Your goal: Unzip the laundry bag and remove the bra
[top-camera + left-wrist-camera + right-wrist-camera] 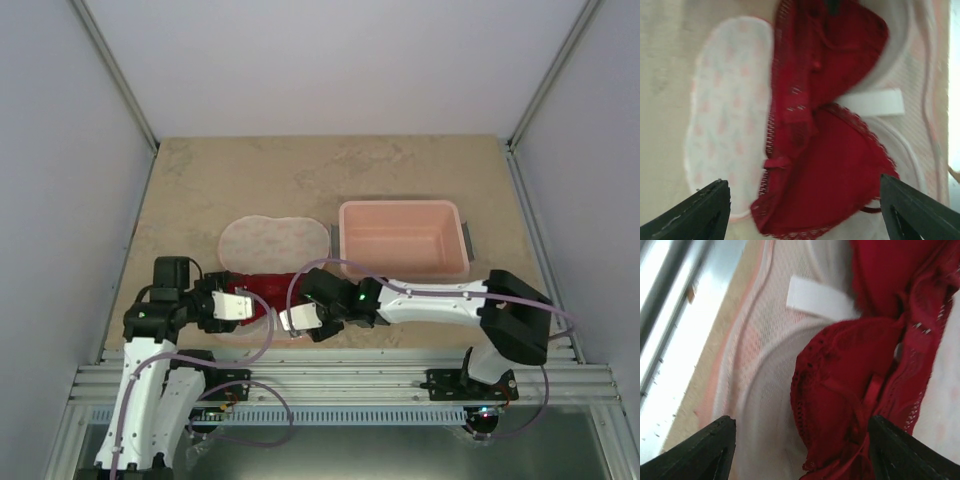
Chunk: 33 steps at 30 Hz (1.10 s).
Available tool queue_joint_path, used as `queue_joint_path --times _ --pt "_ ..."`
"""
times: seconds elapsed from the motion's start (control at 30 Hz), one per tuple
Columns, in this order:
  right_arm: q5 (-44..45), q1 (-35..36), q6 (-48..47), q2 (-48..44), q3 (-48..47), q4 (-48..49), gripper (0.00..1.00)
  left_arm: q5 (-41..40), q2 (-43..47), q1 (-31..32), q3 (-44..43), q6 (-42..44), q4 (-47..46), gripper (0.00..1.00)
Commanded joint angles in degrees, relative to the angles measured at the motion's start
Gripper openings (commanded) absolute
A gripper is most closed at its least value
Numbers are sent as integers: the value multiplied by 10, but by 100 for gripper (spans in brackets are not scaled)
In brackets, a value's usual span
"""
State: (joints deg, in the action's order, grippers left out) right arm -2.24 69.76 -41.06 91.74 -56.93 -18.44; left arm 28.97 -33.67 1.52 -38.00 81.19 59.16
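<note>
Beige table (420, 170) carries the opened laundry bag (275, 240), bra (262, 288) inside, pink tub (400, 245) at three o'clock; left tool (245, 306) and right tool (288, 321), both released, seemingly hover over the bra.

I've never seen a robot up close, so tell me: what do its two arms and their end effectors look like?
Both the left arm and right arm have white shells with chunky black joints. Pale lilac cables loop along them, and a small green light glows on the right one. The end effector fingers are black wedges.
</note>
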Motion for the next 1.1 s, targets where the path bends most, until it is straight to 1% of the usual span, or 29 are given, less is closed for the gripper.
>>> queue_joint_path --times 0.0,0.1,0.13,0.27,0.3,0.37,0.47,0.5,0.57,0.6,0.63,0.7,0.73,0.77,0.8,1.0,1.07 --pt "65 2 -29 37 -6 19 69 -47 -4 17 60 125 -6 83" --pt "73 2 -23 55 -10 27 56 -70 -6 32 103 122 -54 82" --pt "77 2 -19 58 -10 33 53 -73 -6 34 112 123 -65 81" --pt "87 2 -16 66 -3 52 52 -73 -6 37 140 139 -81 82" --pt "91 2 -15 69 -4 53 50 -75 -7 37 146 148 -80 83" --pt "102 1 -12 74 -7 50 40 -84 -9 37 160 160 -83 84" --pt "108 1 -15 74 -6 47 32 -99 -8 37 181 148 -117 83" --pt "106 1 -16 72 -5 45 28 -103 -8 37 186 140 -131 81" --pt "94 1 -17 65 -6 37 20 -103 -7 37 192 131 -150 71" --pt "88 1 -18 61 -7 31 17 -100 -6 37 190 132 -152 64" --pt "84 1 -17 52 -9 27 12 -95 -6 37 186 133 -142 52" --pt "69 1 -11 34 -15 19 2 -78 -4 37 166 139 -105 22" --pt "60 0 -9 22 -19 13 1 -70 -4 37 152 139 -84 11" --pt "42 0 -6 11 -23 6 0 -64 -2 37 137 138 -66 3" --pt "13 -2 -5 -3 -27 -3 0 -62 -1 37 123 135 -47 0" --pt "-147 -52 25 -60 -93 -118 0 -63 0 37 19 91 34 0" --pt "-204 -81 29 -76 -120 -161 0 -44 -10 37 -26 48 54 0"
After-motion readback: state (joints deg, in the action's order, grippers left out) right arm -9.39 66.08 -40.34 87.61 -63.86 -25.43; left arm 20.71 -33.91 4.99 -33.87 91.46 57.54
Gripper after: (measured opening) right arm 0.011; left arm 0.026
